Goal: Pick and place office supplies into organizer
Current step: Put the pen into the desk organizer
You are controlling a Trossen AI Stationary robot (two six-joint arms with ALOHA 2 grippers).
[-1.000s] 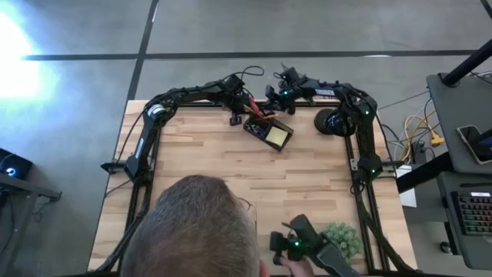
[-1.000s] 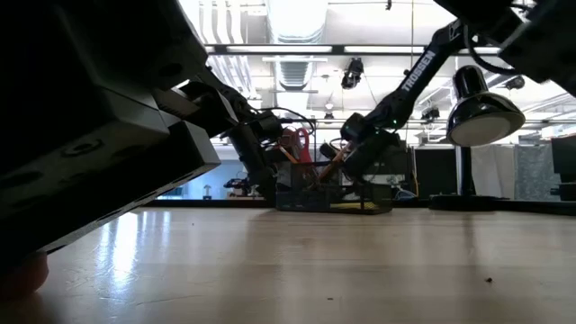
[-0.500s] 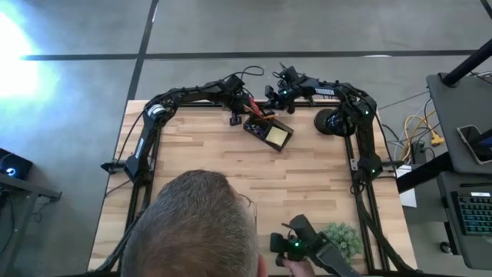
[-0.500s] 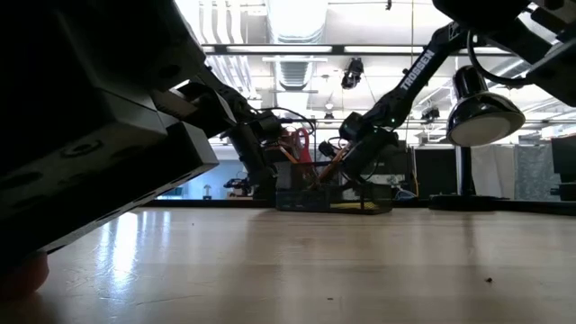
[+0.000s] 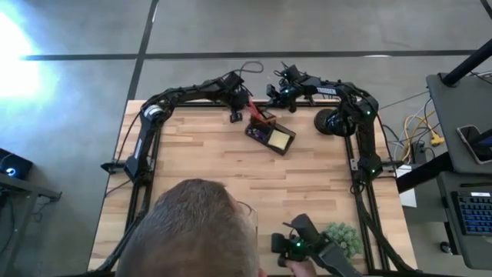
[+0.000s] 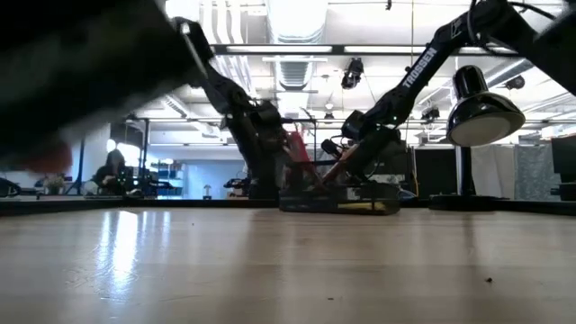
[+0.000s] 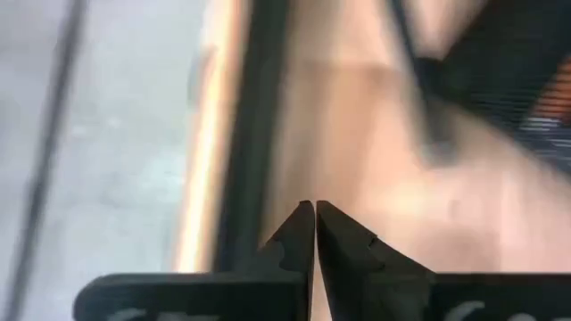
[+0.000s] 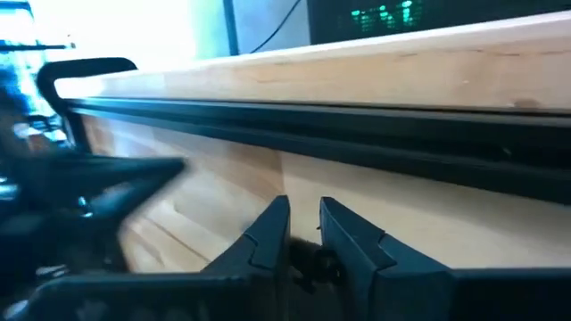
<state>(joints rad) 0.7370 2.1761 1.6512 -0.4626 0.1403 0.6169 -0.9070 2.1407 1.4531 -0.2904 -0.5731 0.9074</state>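
White lettering "TROSSEN" runs along the right arm's link (image 6: 420, 65), just left of the lamp (image 6: 477, 106). Nothing else legible.

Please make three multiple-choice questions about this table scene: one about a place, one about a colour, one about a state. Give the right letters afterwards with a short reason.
1. Where on the table does the organizer stand?
A. near the far edge, between the two arms
B. at the near edge, beside the plant
C. at the left edge

2. What colour is the square pad in the organizer?
A. blue
B. yellow
C. white

3. How does the left gripper stand?
A. wide open
B. shut on the plant
C. shut, with nothing between its fingers

Answers:
1 A, the high view shows it close to the far edge, where both arms reach.
2 B, it shows yellow from above.
3 C, in the left wrist view the two fingertips meet with nothing between them.
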